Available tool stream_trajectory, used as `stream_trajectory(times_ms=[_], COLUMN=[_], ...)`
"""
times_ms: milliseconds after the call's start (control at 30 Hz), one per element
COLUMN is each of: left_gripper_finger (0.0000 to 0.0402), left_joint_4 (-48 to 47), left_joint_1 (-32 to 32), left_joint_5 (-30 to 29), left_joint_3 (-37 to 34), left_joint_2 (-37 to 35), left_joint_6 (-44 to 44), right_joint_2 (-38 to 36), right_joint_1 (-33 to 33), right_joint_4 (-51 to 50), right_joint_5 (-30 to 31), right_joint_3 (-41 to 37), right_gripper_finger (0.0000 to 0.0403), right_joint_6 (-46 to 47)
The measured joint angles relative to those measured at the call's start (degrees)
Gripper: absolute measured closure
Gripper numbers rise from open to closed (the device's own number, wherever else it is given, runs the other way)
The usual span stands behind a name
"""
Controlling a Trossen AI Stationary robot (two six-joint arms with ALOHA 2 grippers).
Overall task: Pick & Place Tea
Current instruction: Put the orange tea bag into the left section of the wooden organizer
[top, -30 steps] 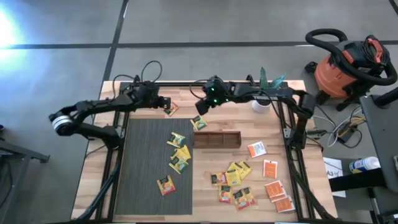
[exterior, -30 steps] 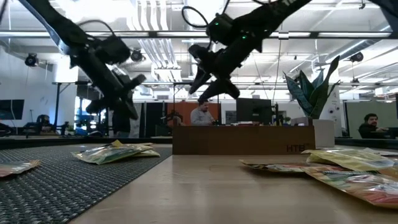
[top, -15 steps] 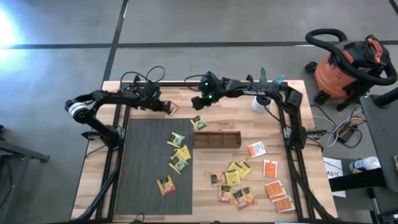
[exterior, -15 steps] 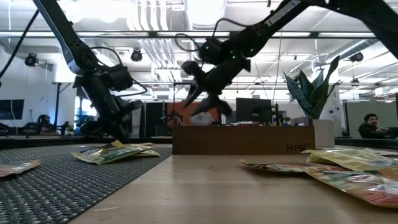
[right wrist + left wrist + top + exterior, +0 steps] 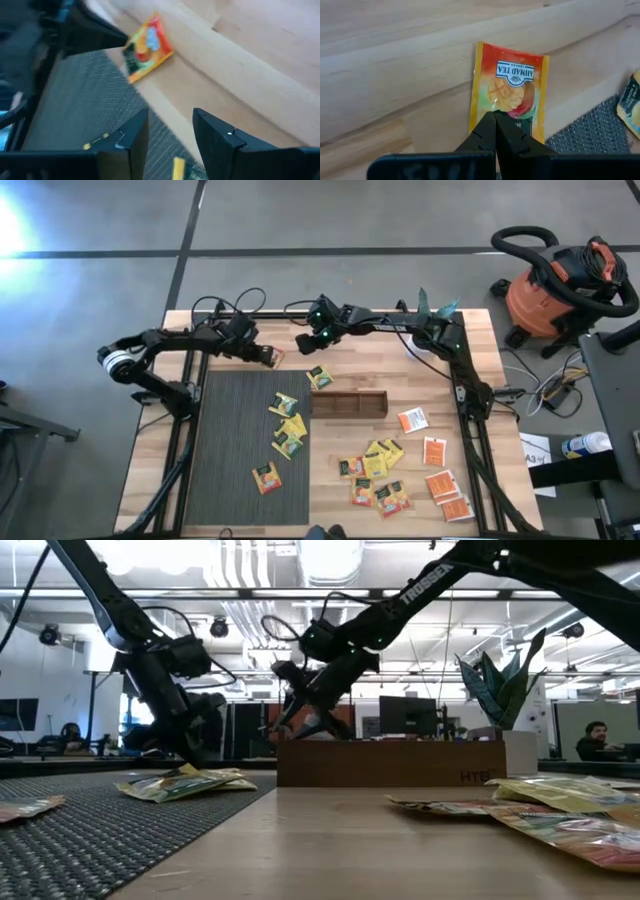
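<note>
— What carries it all?
— A wooden desk with a dark ribbed mat over its left half, and a brown wooden tray near the middle, just off the mat's right edge.

— And the arms?
— Both reach along the far edge. The left gripper is low at the mat's far right corner, its fingers pressed together with the tips over the near end of an orange sachet lying flat on the bare wood; whether they pinch it, I cannot tell. The right gripper hangs above the far edge near the middle, jaws spread and holding nothing — the same orange sachet shows beyond its fingers.

— The rest of the tea?
— Yellow sachets sit on the mat left of the tray, one more just behind the tray. A yellow and orange cluster lies toward the near edge, and white-and-orange ones toward the near right corner.
</note>
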Motion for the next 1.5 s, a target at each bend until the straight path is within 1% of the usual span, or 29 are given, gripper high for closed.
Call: stream_trajectory(times_ms=[67, 333, 400, 533, 667, 767, 833, 967, 1100, 1267, 1367, 1500], left_gripper_finger=[0.0401, 0.0401, 0.0401, 0.0401, 0.0401, 0.0401, 0.0401, 0.0401, 0.0401, 0.0401, 0.0401, 0.0401], left_joint_4=[0.42, 3.78, 4.95, 8.47, 10.17, 11.11, 11.65, 13.56, 15.65, 16.12, 16.55, 19.87], left_joint_1=[-0.23, -0.52, -0.64, -1.77, -3.35, -5.10, -6.22, -7.60, -8.18, -9.55, -10.84, -12.79], left_joint_5=[-0.04, -0.75, 0.08, 2.27, 3.32, 4.73, 4.83, 4.76, 4.60, 4.61, 4.07, 3.95], left_joint_3=[-0.21, -1.75, -1.76, -1.94, -1.92, -1.93, -1.94, -2.07, -2.14, -2.14, -2.14, -2.03], left_joint_2=[0.34, 2.08, 2.44, 3.36, 4.64, 5.44, 5.65, 5.84, 5.89, 5.89, 6.53, 8.65], left_joint_6=[-0.02, -1.03, -1.95, -4.44, -5.50, -5.59, -6.04, -8.16, -9.48, -9.28, -9.35, -10.38], right_joint_2=[0.56, 0.84, 0.71, 0.60, 0.56, 0.51, 0.53, 0.53, 0.53, 0.53, 0.53, 0.53], right_joint_1=[-0.04, -0.09, 0.01, 0.15, 0.31, 0.07, -0.35, -0.74, -0.63, 0.40, 0.86, 0.73], right_joint_4=[-2.20, -3.31, -4.55, -7.12, -7.41, -7.57, -9.88, -15.65, -19.31, -21.55, -22.89, -25.64], right_joint_5=[0.71, 0.55, 0.52, -2.11, -2.00, -0.19, 0.14, 0.12, -0.97, -0.13, 1.83, 2.33], right_joint_3=[1.41, 3.32, 4.35, 6.79, 8.75, 8.73, 8.62, 8.72, 8.70, 8.67, 8.66, 8.70], right_gripper_finger=[0.0243, 0.0227, 0.0227, 0.0232, 0.0239, 0.0245, 0.0248, 0.0255, 0.0261, 0.0268, 0.0267, 0.0260], right_joint_6=[-0.20, 1.96, 2.36, 4.07, 3.90, 2.84, 2.14, -0.62, -2.64, -3.67, -4.72, -6.35])
